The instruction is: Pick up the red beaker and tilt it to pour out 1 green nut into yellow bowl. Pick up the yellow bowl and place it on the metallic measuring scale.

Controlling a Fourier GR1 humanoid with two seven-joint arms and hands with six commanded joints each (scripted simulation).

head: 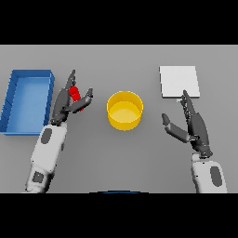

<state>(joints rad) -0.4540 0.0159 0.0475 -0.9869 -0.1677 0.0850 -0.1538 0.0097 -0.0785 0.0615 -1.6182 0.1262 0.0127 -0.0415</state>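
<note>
While left hand (pixel 69 100) fingers grip the red beaker (pixel 75 94), right hand (pixel 191 124) rests open over grey table (pixel 121 158).

One beaker (pixel 75 94), bowl (pixel 124 110), scale (pixel 179 81), bin (pixel 27 100)

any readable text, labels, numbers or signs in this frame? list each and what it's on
None readable.
Measuring scale: plain pale top, no display or digits visible.
Yellow bowl: no marking.
Red beaker: mostly hidden by the left robot hand, no graduations visible.
Blue bin: no label.
Right robot hand: open near the scale, no markings.
</note>
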